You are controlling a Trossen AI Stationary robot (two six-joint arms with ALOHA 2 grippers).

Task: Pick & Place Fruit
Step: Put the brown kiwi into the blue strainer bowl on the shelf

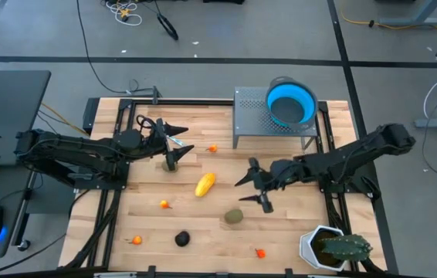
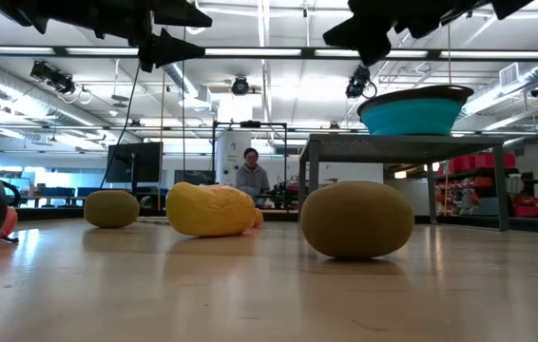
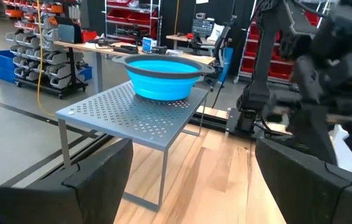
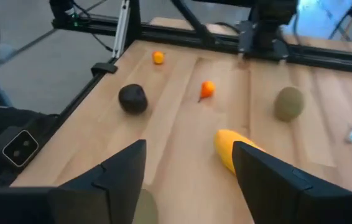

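Wooden table, fruit scattered mid-table: lemon, kiwi, none in bowl at far edge. Your right tool apart, empty, above kiwi; left tool apart, empty. Everything left.

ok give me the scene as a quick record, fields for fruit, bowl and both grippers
yellow fruit: lying mid-table
olive-brown fruits: one near the right gripper, one under the left gripper
black fruit: near the front edge
orange-red bits: scattered, none in the bowl
blue bowl: on the perforated metal stand, no fruit seen in it
left gripper: open, holds nothing
right gripper: open, holds nothing, above the table between the yellow and olive-brown fruit
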